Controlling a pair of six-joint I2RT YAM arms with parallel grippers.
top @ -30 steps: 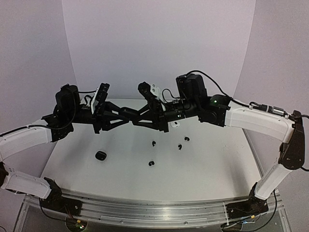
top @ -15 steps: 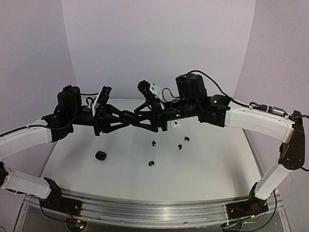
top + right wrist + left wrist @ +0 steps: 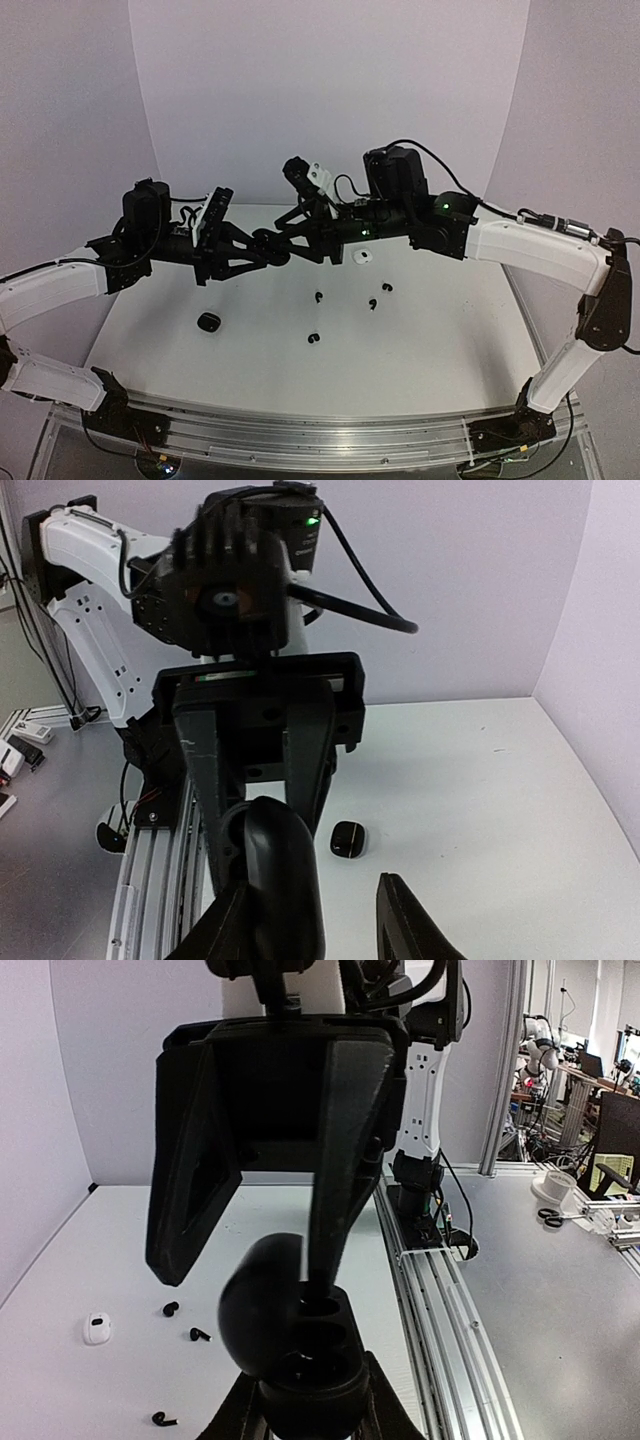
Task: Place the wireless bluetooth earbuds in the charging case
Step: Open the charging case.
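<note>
Above the table (image 3: 450, 340), left pincer (image 3: 268, 244) grips the black charging case (image 3: 290, 1330); right pincer (image 3: 345, 905) gapes open.

The left arm (image 3: 60, 285) and the right arm (image 3: 530, 250) are both reaching inward and holding themselves aloft, so their grippers are meeting tip to tip. The left arm is stretching out nearly level behind its wrist. The left gripper (image 3: 258, 250) is clamping a black charging case (image 3: 290, 1340) at its fingertips, with the lid standing open just ahead. The right arm is arching over from its elbow. The right gripper (image 3: 310, 885) is facing the left one with fingers spread, one close beside the lid and the other standing apart from it.
</note>
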